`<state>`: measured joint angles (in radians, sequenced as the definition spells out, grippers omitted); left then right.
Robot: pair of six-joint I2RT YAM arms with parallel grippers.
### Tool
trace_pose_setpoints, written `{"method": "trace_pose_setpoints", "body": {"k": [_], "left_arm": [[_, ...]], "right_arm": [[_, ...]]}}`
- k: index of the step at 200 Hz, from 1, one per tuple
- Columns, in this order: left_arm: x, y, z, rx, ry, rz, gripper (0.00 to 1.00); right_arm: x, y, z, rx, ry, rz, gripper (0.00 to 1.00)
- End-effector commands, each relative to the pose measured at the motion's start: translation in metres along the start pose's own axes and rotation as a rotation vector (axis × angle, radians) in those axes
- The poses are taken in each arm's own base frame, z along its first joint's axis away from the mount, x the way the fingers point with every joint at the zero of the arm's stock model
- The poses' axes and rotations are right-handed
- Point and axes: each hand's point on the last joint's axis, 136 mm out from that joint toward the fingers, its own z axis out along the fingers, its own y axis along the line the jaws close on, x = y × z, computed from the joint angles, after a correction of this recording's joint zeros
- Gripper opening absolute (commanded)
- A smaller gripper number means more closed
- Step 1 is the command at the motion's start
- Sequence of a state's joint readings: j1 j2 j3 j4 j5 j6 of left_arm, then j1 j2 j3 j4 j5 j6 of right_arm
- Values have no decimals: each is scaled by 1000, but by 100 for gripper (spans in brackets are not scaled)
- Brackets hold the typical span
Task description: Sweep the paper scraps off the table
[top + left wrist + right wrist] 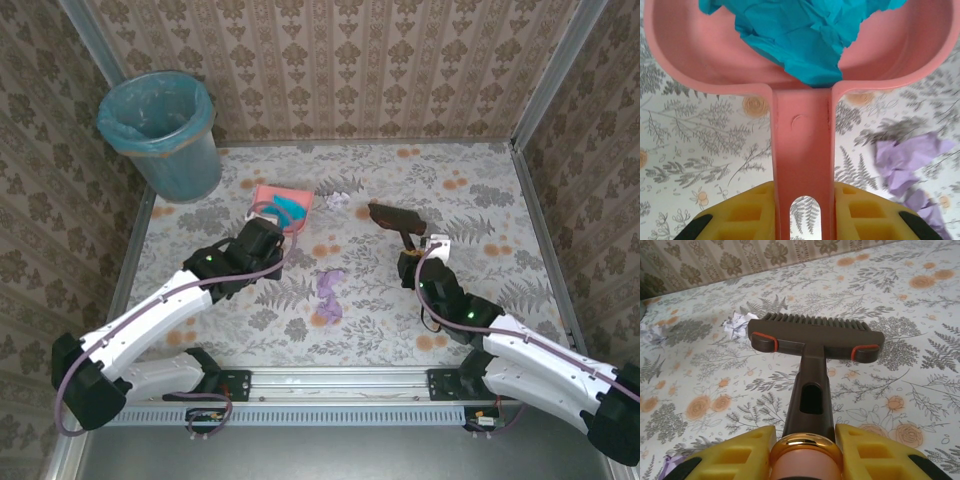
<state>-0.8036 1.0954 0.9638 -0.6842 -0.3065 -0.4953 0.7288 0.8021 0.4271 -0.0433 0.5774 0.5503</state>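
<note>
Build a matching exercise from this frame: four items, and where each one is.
Items
1. teal scrap
2. lilac scrap
3. white scrap
4. brush

Places
a. lying on the table, apart from both tools
b. inside the pink dustpan
c. held by the right gripper
d. on the table beside one end of the bristles

Pairs: 1-b, 2-a, 3-d, 4-c
</note>
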Motion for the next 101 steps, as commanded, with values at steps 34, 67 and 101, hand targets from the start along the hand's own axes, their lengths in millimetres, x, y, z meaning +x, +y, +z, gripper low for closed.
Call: {"method": "trace_pose_setpoints", "body": {"k": [34,67,101], "left_arm": [[-53,-7,-37,57,-70,-96,0],[-81,4,-51,33,-92,-150,0],[-114,17,-63,75,-117,-247,0]], "right_arm": [[-12,1,9,18,-92,29,0],[-4,6,16,-6,-80,-4,0],[8,11,27,-4,-44,-38,0]]}}
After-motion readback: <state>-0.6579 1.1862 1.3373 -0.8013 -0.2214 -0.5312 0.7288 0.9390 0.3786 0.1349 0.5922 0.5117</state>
